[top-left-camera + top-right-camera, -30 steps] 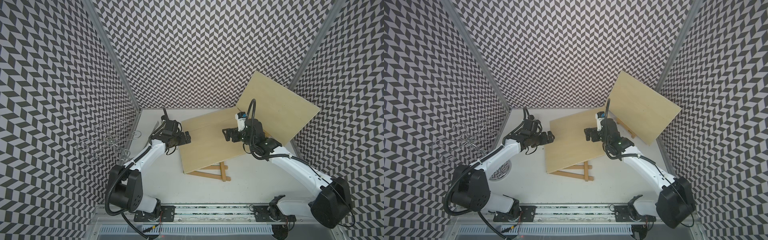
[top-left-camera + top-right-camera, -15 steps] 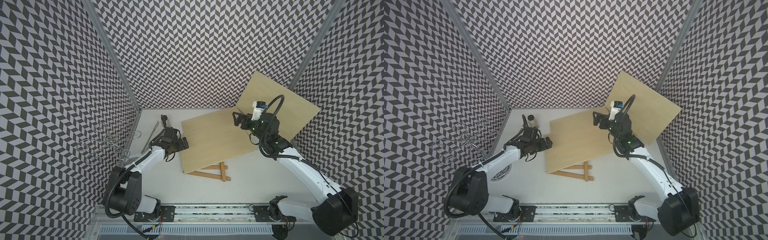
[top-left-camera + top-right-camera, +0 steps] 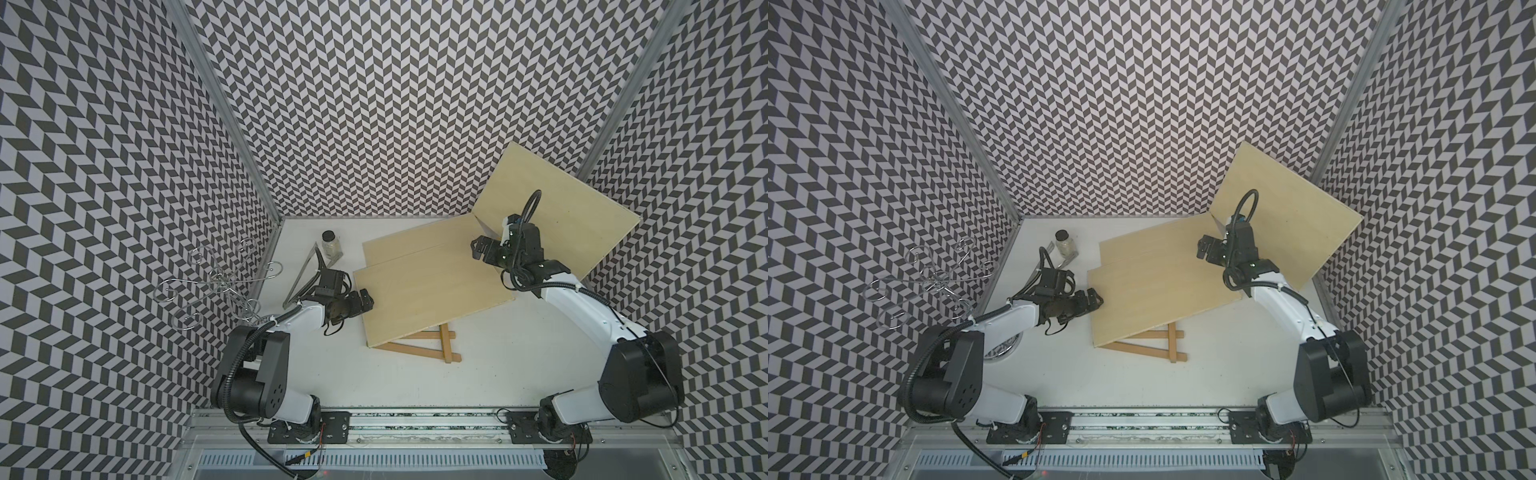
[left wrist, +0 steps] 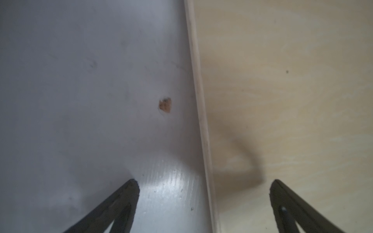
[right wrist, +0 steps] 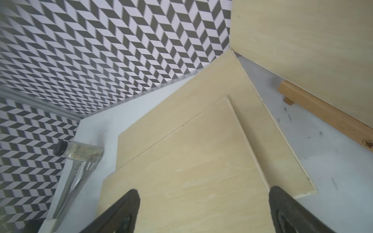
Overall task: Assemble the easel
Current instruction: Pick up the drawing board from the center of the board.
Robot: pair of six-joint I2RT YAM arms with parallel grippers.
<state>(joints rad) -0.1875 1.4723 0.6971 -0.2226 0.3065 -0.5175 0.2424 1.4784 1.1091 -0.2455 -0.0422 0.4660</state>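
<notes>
Left gripper [image 3: 365, 300], centre-left in a top view, stands with jaws apart at the left edge of the top board [image 3: 432, 293]. In the left wrist view that edge runs between its fingers [image 4: 121, 205]; contact cannot be told. Right gripper [image 3: 478, 250], upper right, jaws likewise apart, hovers over the boards, holding nothing. The easel frame [image 3: 430, 353] lies flat at lower centre, mostly hidden beneath the top board; only slat ends show. A leaning board [image 3: 561, 216] at upper right covers most of a wooden bar [image 5: 323, 115].
</notes>
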